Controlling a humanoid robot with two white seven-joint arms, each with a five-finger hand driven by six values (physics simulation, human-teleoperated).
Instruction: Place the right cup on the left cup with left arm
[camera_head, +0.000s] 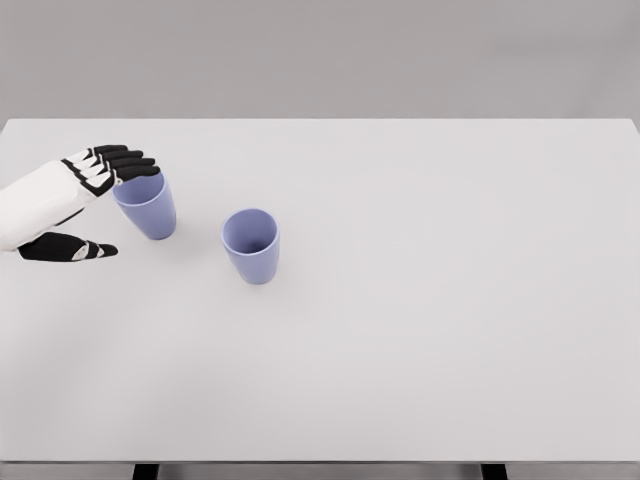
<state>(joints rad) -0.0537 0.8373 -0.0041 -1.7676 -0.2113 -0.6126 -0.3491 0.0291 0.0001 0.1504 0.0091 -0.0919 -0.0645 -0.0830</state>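
Lavender plastic-looking cups, two of them, stand upright and open-mouthed on the white table (420, 330), near each other but not touching. Left cup (146, 207) sits toward the table's left edge; right cup (251, 245) stands slightly nearer the camera and to its right, free of any contact. Left hand (75, 205) enters from the picture's left, white forearm with black fingers (122, 160). Fingers extend together over the far-left rim of the left cup, thumb held apart below, pointing right; the hand is spread and grasps nothing. Whether fingertips actually touch that rim cannot be told. Right arm does not show.
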